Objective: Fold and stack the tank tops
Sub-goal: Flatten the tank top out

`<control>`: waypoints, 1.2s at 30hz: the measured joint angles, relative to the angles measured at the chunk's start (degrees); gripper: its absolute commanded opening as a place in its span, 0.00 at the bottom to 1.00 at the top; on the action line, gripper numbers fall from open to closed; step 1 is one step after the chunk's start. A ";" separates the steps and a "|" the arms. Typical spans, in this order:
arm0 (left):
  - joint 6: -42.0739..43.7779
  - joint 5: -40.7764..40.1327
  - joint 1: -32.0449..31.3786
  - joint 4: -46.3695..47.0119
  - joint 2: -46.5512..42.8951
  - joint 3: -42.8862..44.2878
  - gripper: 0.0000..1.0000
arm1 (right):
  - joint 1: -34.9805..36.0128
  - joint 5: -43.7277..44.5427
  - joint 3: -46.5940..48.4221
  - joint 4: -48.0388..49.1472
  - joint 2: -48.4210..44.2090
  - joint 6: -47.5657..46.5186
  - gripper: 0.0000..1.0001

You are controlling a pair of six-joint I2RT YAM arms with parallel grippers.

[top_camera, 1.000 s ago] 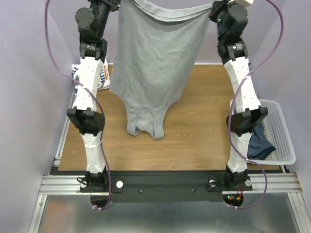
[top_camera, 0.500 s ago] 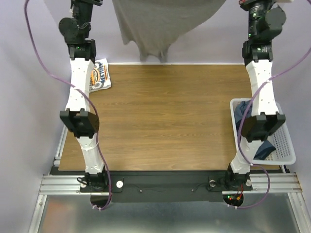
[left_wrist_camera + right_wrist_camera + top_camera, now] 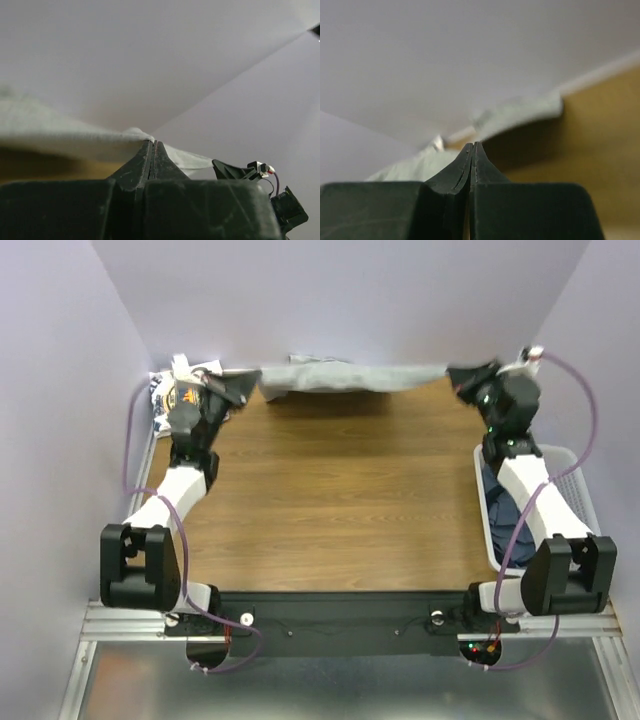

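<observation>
From above, I see the grey tank top (image 3: 350, 378) stretched in a band along the far edge of the counter (image 3: 340, 500). The left hand (image 3: 243, 388) is clenched on its left end and the right hand (image 3: 462, 374) on its right end. The white printed tank top (image 3: 163, 392) lies at the far left corner. The dark blue tops (image 3: 500, 502) sit in the basket (image 3: 578, 480) at right.

On the left wrist camera, shut fingers (image 3: 145, 160) pinch grey cloth.

On the right wrist camera, the fingers (image 3: 462, 165) are pressed together, with grey cloth at their tips.

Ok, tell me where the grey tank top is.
In the top view the grey tank top stretches along the far edge of the table, pinched between the left gripper and the right gripper.
</observation>
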 measured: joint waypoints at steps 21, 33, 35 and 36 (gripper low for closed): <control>2.45 -5.86 -6.97 -52.81 -34.49 -40.35 0.00 | 0.00 -5.27 -44.04 -38.47 -28.41 -0.87 0.00; 4.09 -6.21 -8.90 -65.55 -40.68 -40.35 0.00 | 0.00 -5.40 -45.05 -45.03 -33.62 0.70 0.00; 4.59 -6.64 -8.90 -68.35 -41.16 -39.74 0.00 | 0.00 -5.40 -44.39 -47.01 -33.53 0.87 0.00; 4.85 -6.99 -8.90 -69.68 -41.42 -39.26 0.00 | 0.00 -5.40 -43.95 -48.22 -33.33 0.92 0.00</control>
